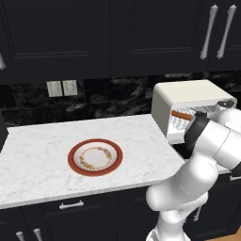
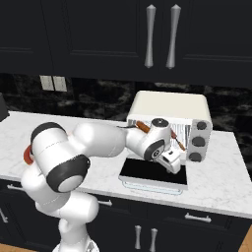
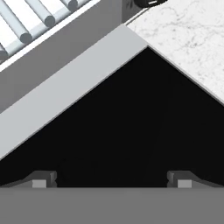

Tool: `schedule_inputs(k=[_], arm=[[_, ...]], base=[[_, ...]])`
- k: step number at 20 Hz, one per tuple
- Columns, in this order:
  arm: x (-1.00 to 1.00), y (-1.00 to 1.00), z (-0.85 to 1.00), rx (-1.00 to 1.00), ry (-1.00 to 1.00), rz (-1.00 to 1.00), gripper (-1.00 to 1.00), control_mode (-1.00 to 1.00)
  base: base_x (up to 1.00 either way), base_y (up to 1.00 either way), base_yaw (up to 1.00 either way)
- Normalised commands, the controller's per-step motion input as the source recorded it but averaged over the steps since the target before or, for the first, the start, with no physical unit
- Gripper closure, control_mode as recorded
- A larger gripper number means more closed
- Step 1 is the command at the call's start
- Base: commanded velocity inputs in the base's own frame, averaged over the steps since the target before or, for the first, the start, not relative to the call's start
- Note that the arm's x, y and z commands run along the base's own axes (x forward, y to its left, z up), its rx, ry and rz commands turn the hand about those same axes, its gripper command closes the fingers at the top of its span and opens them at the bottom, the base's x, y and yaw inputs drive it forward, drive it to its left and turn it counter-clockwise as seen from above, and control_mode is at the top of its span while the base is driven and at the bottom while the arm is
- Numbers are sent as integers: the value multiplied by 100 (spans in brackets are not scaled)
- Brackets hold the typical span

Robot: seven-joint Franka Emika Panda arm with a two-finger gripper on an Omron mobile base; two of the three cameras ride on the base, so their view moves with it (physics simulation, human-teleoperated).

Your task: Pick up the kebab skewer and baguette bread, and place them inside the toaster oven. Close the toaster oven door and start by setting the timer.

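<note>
Pincer (image 2: 173,161) stands wide open and holds nothing, hovering just above the toaster oven door (image 2: 153,173), which lies folded down flat under it. Behind the pincer, the baguette bread (image 2: 142,127) and the kebab skewer (image 2: 178,141) lie on the rack inside the toaster oven (image 2: 170,105). I judge the door stiff, hinged and smooth; best hold is its front edge with the handle.
</note>
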Motion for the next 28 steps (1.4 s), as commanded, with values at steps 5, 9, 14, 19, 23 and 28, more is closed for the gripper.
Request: schedule_inputs(k=[5,9,14,19,23,28], arm=[[13,0,0,0,0,-5,-100,-100],[15,0,0,0,0,-6,-100,-100],[18,0,0,0,0,-7,-100,-100],[17,0,0,0,0,-8,-100,-100],[12,0,0,0,0,-7,-100,-100],[15,2,0,0,-4,-8,-100,-100]], base=[[0,0,0],[0,0,0],[0,0,0],[0,0,0],[0,0,0],[0,0,0]])
